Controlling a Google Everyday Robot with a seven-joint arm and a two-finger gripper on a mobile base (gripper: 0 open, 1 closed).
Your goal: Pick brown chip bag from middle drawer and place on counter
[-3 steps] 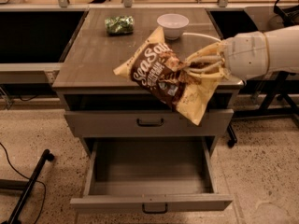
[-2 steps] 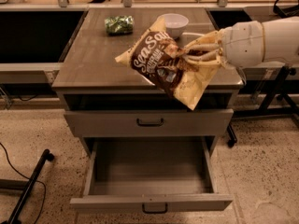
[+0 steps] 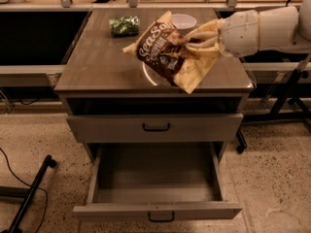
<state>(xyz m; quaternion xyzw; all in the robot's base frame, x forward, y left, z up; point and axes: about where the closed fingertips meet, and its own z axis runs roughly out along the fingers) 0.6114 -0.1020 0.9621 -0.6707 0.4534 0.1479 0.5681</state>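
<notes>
**Asker:** Where is your pincer in the camera view?

**Me:** My pincer [image 3: 193,39] is out over the right half of the tabletop [image 3: 97,67]. It sits at the end of my white forearm [image 3: 257,28], which reaches in from the right. Its fingers are closed tight on the brown chip bag [image 3: 167,50], pinching it near the upper right edge.

**Asker:** So where exactly is the bag?

**Me:** Above the tabletop, out of the middle drawer [image 3: 194,210]. It hangs tilted, with the lettering running up towards the back. One cream end points up beside the white bowl [image 3: 183,21] and the other droops towards the front right edge. I can't tell whether that lower corner touches the surface.

**Asker:** Why hold it by the edge like that?

**Me:** A flat bag gives me little else to pinch, I reckon. Gripped at one side, the rest sags under its own weight, hence the tilt.

**Asker:** And the drawer?

**Me:** It stands wide open below, and nothing shows in it. The drawer above it [image 3: 155,126] is open too.

**Asker:** What's left to do?

**Me:** By my judgement, only the setting down. There is bare surface to the front left of the bag, and the green packet [image 3: 123,25] sits well back. The bowl is just behind the bag, so I'd lower it short of that. I'd also keep the drooping end from hanging off the front edge before I let go
</notes>
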